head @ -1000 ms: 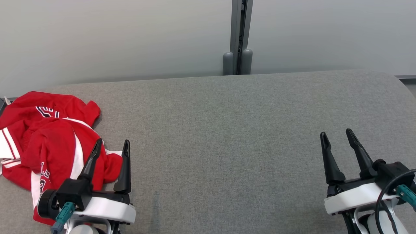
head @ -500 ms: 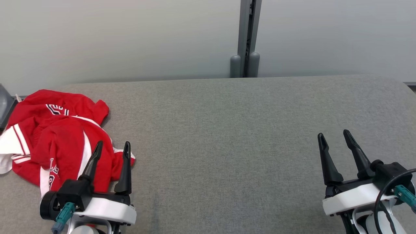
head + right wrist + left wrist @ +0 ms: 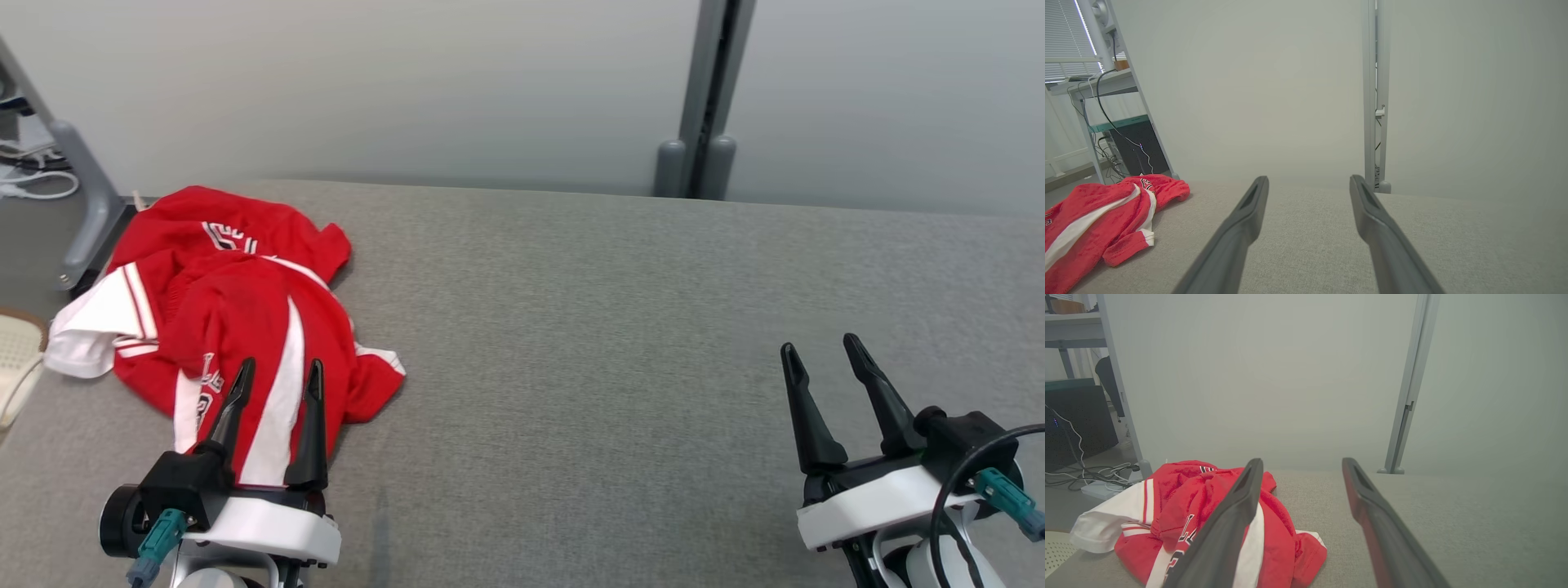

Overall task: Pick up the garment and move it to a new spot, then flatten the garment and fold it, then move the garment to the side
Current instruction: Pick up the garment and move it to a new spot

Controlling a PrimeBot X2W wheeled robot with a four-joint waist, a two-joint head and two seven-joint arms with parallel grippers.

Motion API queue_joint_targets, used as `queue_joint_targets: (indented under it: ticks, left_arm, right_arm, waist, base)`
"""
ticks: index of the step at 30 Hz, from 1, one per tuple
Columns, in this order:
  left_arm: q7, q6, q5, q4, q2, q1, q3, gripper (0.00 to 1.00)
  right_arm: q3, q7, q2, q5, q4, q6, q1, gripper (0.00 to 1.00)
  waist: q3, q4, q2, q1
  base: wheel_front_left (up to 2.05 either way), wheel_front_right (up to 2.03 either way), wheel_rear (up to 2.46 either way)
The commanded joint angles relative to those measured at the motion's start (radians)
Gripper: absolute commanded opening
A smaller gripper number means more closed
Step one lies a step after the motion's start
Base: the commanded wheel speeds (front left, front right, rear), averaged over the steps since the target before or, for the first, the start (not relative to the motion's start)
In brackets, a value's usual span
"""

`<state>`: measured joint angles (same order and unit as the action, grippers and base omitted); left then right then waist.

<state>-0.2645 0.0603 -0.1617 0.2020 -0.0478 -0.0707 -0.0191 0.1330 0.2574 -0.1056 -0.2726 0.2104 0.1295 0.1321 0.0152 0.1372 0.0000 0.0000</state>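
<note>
Head view, read left to right. The camera has swung left over the last second, so the whole frame shifts. The garment (image 3: 237,302) itself lies unmoved, crumpled on the counter (image 3: 588,327). We judge that the pickup has not yet begun. The left gripper (image 3: 279,371), spread wide and empty, stands at the garment's near edge and hides its hem; it does not touch the cloth. The right gripper (image 3: 819,345), equally wide and empty, waits well to the garment's right. Folds leave the garment's lettering unreadable.
</note>
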Motion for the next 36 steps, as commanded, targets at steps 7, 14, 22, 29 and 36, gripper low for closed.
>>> queue_joint_targets:
  ticks: [7,14,22,29,36]
  left_arm:
    - [-0.003,-0.007,-0.006,0.015,-0.004,-0.012,0.006,1.00]
    - [-0.003,-0.002,-0.007,0.026,-0.004,-0.003,0.008,1.00]
    - [-0.003,0.007,0.003,0.037,-0.004,0.003,0.014,1.00]
    - [-0.003,0.011,0.006,0.044,-0.004,0.008,0.021,1.00]
    - [-0.003,0.017,0.008,0.049,-0.004,0.003,0.029,1.00]
  right_arm:
    - [0.020,0.008,-0.006,-0.016,0.012,0.002,-0.011,1.00]
    - [0.032,0.008,-0.008,-0.028,0.018,0.002,-0.015,1.00]
    - [0.042,0.008,-0.003,-0.039,0.027,0.002,-0.016,1.00]
    - [0.047,0.008,0.002,-0.045,0.029,0.002,-0.020,1.00]
    - [0.052,0.008,0.005,-0.048,0.029,0.002,-0.019,1.00]
  waist:
    - [-0.007,0.104,0.0000,0.0000]
    - [-0.015,0.185,0.0000,0.0000]
    - [-0.026,0.261,0.0000,0.0000]
    - [-0.033,0.298,0.0000,0.0000]
    - [-0.033,0.324,0.0000,0.0000]
  base:
    - [0.00,0.00,0.00]
    - [0.00,0.00,0.00]
    - [0.00,0.00,0.00]
    - [0.00,0.00,0.00]
    - [0.00,0.00,0.00]
